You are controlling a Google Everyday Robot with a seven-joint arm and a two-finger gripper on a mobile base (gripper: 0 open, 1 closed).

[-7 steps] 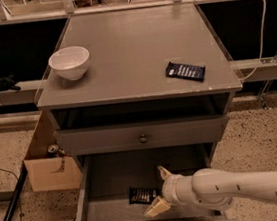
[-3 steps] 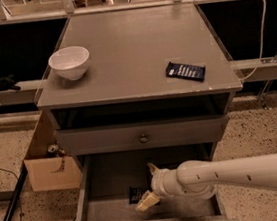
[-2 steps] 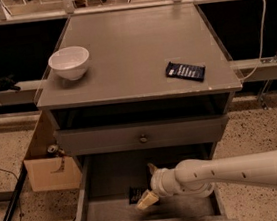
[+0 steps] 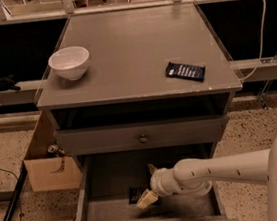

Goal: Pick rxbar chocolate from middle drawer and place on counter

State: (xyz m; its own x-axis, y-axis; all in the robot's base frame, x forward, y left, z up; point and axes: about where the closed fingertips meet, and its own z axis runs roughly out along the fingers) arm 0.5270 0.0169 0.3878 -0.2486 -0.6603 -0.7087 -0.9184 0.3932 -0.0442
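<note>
Grey-painted, the middle drawer (image 4: 115,209) stands pulled out, with the rxbar chocolate (image 4: 135,194) lying flat on its floor towards the front. The gripper (image 4: 145,186) is down inside the drawer just beside the bar, its pale fingers (image 4: 144,200) spread apart. On the counter (image 4: 131,48) sit a white bowl (image 4: 69,62) and a navy-blue bar (image 4: 185,71).

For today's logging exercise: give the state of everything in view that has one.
Pale two-finger gripper: in the drawer, jaws open.
Wide grey wooden drawer box: pulled open.
Grey drawer front with round knob: shut.
Black-brown flat snack bar: lying on drawer floor.
White round bowl: upright on grey counter.
Navy-blue bar: flat on counter.
</note>
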